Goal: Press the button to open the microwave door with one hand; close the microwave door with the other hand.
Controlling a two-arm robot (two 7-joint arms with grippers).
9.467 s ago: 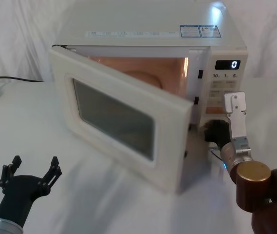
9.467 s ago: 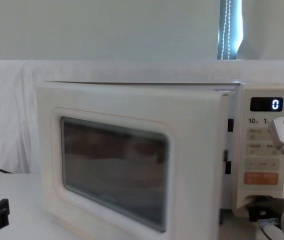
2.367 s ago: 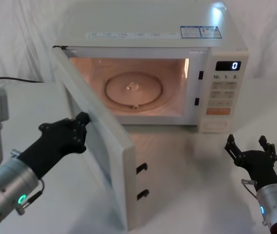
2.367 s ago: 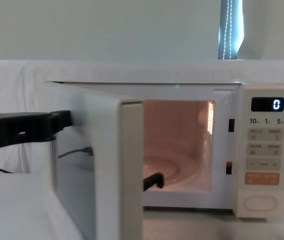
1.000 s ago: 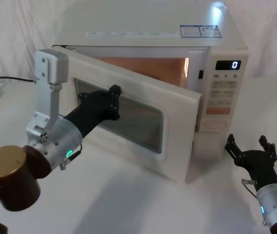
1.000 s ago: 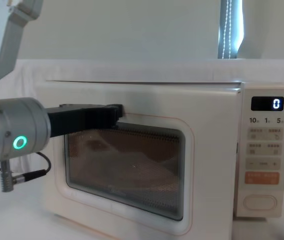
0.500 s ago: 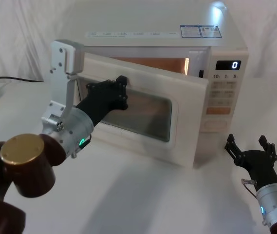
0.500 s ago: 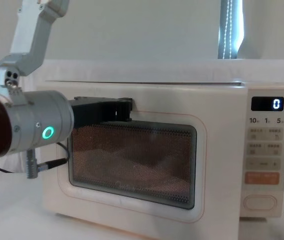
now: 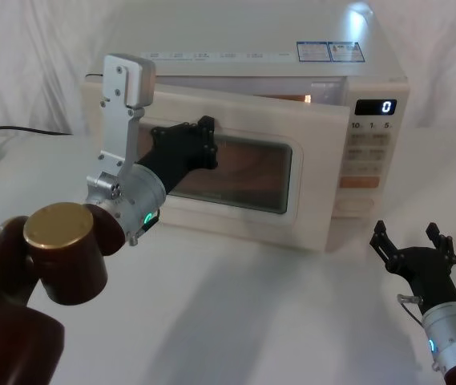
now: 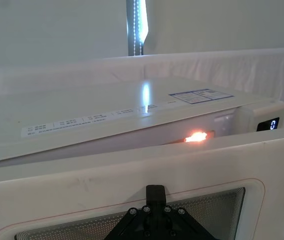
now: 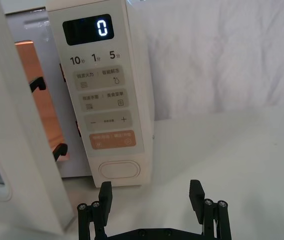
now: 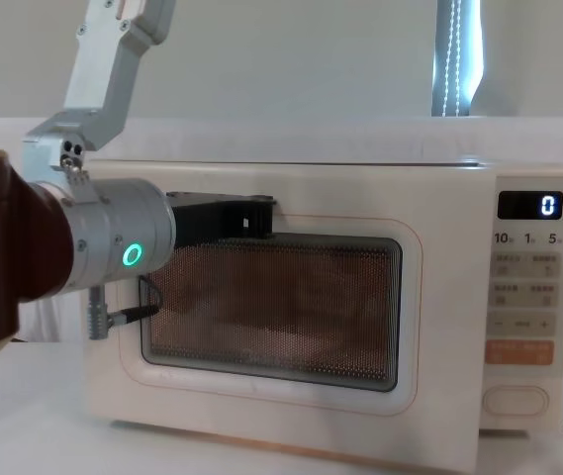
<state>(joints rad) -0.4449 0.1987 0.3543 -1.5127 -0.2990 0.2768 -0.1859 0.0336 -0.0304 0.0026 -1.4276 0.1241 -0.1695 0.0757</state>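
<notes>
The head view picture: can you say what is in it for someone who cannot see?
The left gripper presses on the microwave door, which is nearly shut, with a lit gap left at its top right. The right gripper waits open above the table, in front of the button.

One microwave, one microwave door, one button, two hands: left hand, right hand.

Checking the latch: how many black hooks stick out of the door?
2: an upper hook and a lower hook on the microwave door's inner edge. None seems hidden.
</notes>
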